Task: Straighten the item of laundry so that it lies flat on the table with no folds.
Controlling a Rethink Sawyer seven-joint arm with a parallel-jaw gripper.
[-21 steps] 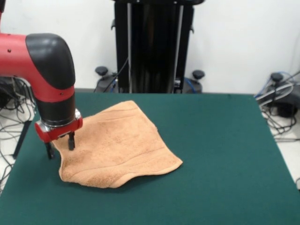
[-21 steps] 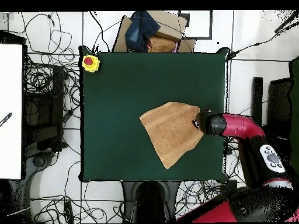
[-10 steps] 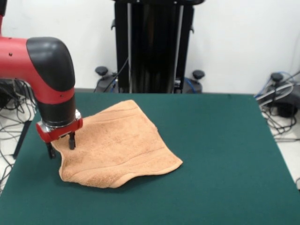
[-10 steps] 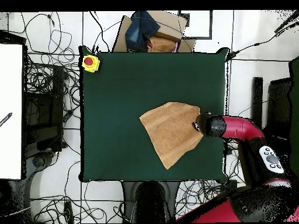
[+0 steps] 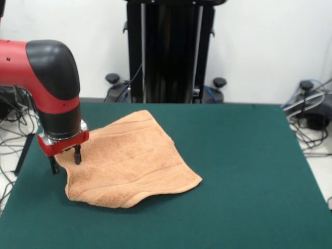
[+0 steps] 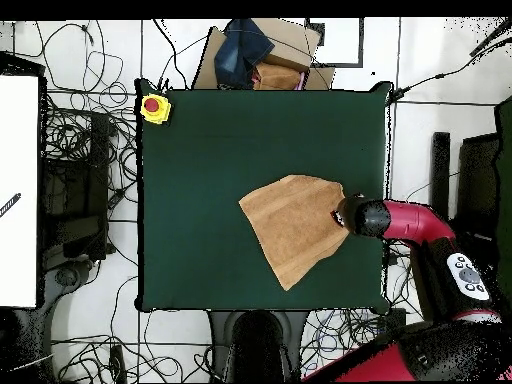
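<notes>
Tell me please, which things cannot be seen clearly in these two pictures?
- Overhead view: the gripper is hidden under the red and black arm.
- Front view: whether the fingertips touch the peach-orange terry towel cannot be told; the arm's wrist shades that corner.
- Both views: the towel's underside, and any fold beneath it on the dark green table, is covered by the towel itself.
</notes>
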